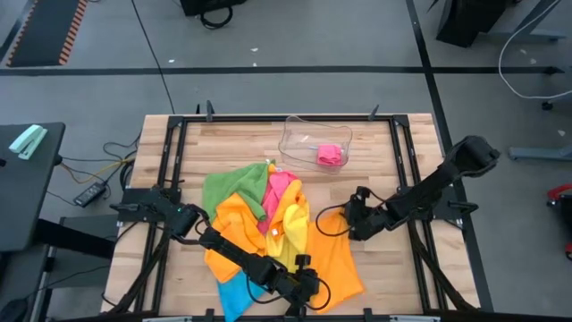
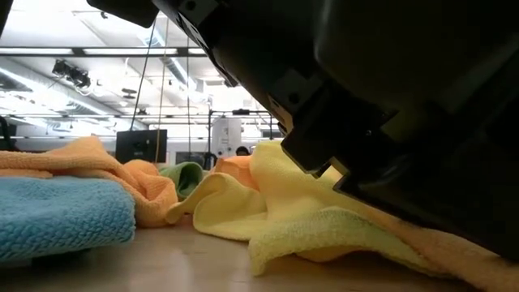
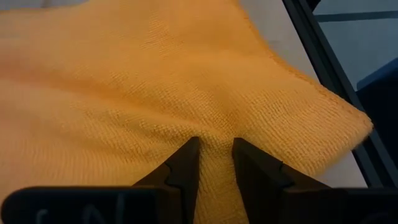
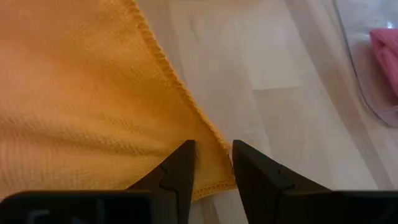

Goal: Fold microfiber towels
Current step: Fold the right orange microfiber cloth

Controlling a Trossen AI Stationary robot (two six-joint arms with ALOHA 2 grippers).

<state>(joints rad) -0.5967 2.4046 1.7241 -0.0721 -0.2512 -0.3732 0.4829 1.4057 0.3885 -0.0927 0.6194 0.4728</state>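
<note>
Several microfiber towels lie heaped mid-table: green [image 1: 234, 188], pink [image 1: 279, 188], yellow [image 1: 288, 234], blue [image 1: 234, 293] and orange [image 1: 335, 259]. The orange towel lies spread at the heap's near right. My left gripper [image 1: 308, 279] is at that towel's near part, shut on it. My right gripper [image 1: 351, 224] is at its far right corner, fingers closed in on the hemmed edge. The low view shows the blue towel [image 2: 57, 215] and yellow towel [image 2: 276, 203] resting on the table. My left gripper pinches a small raised pucker of the orange towel's surface [image 3: 216, 134] between its two fingers, a little in from a corner [image 3: 357, 121]. The fingers slant down onto it. The cloth around the pinch lies on the table, creased toward the fingers. My right gripper has the orange towel's hemmed edge [image 4: 214, 146] between its two fingers, close to the corner. One finger [image 4: 177, 171] is over the cloth and the other [image 4: 252, 171] over the bare wood. The fingers slant down from the table's right. The towel lies flat here.
A clear plastic tray [image 1: 295, 134] stands at the far middle of the table with a pink cloth [image 1: 331, 155] in it. A black frame rail [image 1: 413, 179] runs along the table's right side. Bare wood [image 1: 384, 268] lies right of the heap.
</note>
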